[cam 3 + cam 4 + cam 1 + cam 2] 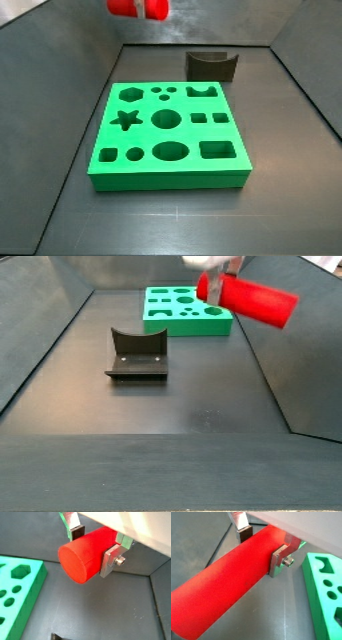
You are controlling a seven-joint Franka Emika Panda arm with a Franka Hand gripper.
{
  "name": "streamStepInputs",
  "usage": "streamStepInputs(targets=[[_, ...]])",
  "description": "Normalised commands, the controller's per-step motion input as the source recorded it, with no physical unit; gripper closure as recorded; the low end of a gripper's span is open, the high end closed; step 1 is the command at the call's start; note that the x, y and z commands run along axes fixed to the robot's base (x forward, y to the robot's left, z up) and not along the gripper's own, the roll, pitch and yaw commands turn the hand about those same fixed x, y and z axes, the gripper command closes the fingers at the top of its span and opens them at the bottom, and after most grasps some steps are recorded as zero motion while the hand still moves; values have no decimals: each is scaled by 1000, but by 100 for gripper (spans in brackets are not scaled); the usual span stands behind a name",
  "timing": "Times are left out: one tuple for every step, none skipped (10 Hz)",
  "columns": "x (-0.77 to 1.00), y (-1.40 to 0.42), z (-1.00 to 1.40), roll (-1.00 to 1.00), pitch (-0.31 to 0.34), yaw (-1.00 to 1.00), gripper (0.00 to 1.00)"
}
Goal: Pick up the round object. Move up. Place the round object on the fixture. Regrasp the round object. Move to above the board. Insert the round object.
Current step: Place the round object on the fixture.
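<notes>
The round object (pixel 228 592) is a red peg, up in the air and lying sideways. The claw (pixel 97 543) pinches it near one end. Its silver fingers (pixel 111 560) press on both sides of the peg. The peg hangs high above the grey floor (pixel 201 396). The board (pixel 168 134) lies flat below. The fixture (pixel 138 354) stands near the board, apart from it.

Lab test cell: dark walled tray (pixel 201 406), fixture (pixel 136 354).
</notes>
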Motion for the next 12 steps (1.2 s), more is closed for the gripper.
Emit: streamStepInputs(targets=[[8,11,289,86,88,4,100],[1000,-331,-286,-3,10,-1000,100],[1000,-311,-336,-9,12,-1000,100],[1000,-268,-311,-11,11,-1000,100],[1000,-222,-244,-19,18,-1000,100],[1000,-203,-221,-25,22,-1000,100],[1000,-175,-212,-31,24,-1000,100],[1000,-151,-192,-38,29,-1000,100],[1000,-126,-162,-48,40,-1000,100],[1000,-100,-145,-58,47,-1000,100],[1000,-77,-124,-77,65,-1000,100],[1000,-58,-104,-98,85,-1000,100]])
